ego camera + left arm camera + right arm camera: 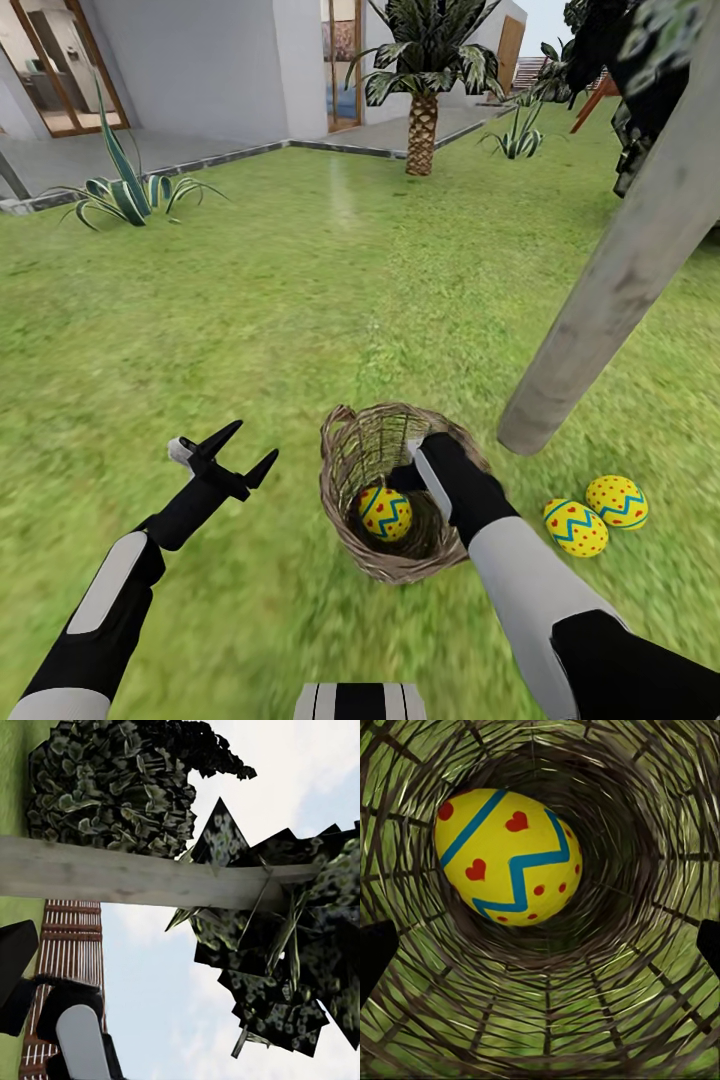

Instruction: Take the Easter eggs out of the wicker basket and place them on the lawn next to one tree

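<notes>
The right end effector (405, 470) is hidden inside the wicker basket (345, 450).

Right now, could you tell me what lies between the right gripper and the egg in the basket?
Nothing: the right wrist view shows open space inside the wicker basket before the egg.

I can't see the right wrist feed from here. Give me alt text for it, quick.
One yellow Easter egg with a blue zigzag band, red hearts and red dots lies inside the wicker basket, seen from just above with the woven twig walls ringing it. The right hand's two dark fingertips sit at opposite edges of the picture, spread wide and not touching the egg.
</notes>
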Motion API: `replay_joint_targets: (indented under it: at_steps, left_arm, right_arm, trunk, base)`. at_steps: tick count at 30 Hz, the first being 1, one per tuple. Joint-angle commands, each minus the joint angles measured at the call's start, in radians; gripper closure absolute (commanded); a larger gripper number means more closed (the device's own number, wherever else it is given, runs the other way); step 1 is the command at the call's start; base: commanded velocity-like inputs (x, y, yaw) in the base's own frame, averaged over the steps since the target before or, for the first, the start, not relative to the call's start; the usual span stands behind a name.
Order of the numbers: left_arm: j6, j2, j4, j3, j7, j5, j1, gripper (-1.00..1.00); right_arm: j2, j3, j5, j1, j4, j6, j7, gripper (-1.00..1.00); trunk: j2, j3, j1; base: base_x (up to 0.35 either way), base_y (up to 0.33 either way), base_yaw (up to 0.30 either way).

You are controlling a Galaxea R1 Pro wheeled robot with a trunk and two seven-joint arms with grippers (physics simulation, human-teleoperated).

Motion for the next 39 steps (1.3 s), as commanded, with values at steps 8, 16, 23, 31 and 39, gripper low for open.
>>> replay_joint_targets:
  at_steps: [8,16,23,31,39]
  left_arm:
    - [0.007,-0.001,0.000,0.001,-0.004,-0.002,0.000,-1.00]
    - [0.007,-0.001,0.000,0.001,-0.003,-0.002,0.000,-1.00]
    - [0.006,-0.001,0.001,0.001,-0.002,-0.003,0.000,-1.00]
    - [0.005,-0.001,0.001,0.001,-0.002,-0.004,0.000,-1.00]
    - [0.004,-0.001,-0.001,0.001,-0.003,-0.003,0.000,-1.00]
  right_arm:
    - [0.000,0.002,-0.006,0.000,0.035,-0.031,-0.010,-1.00]
    - [0.000,0.005,-0.005,0.000,0.029,-0.037,-0.015,-1.00]
    - [-0.007,0.156,0.005,0.000,0.031,-0.027,-0.017,-1.00]
    - [-0.012,0.393,0.009,-0.021,0.034,-0.019,-0.010,-1.00]
    - [-0.018,0.488,0.011,-0.036,-0.008,-0.025,0.000,-1.00]
  trunk:
    - [0.000,-0.001,0.000]
    - [0.000,-0.001,0.000]
    - [0.000,-0.001,0.000]
    - [0.000,-0.001,0.000]
    - [-0.001,-0.005,0.000]
  base:
    - [0.052,0.057,0.000]
    - [0.005,0.005,0.163]
    - [0.000,0.000,0.039]
    - [0.000,0.000,0.000]
    - [0.000,0.000,0.000]
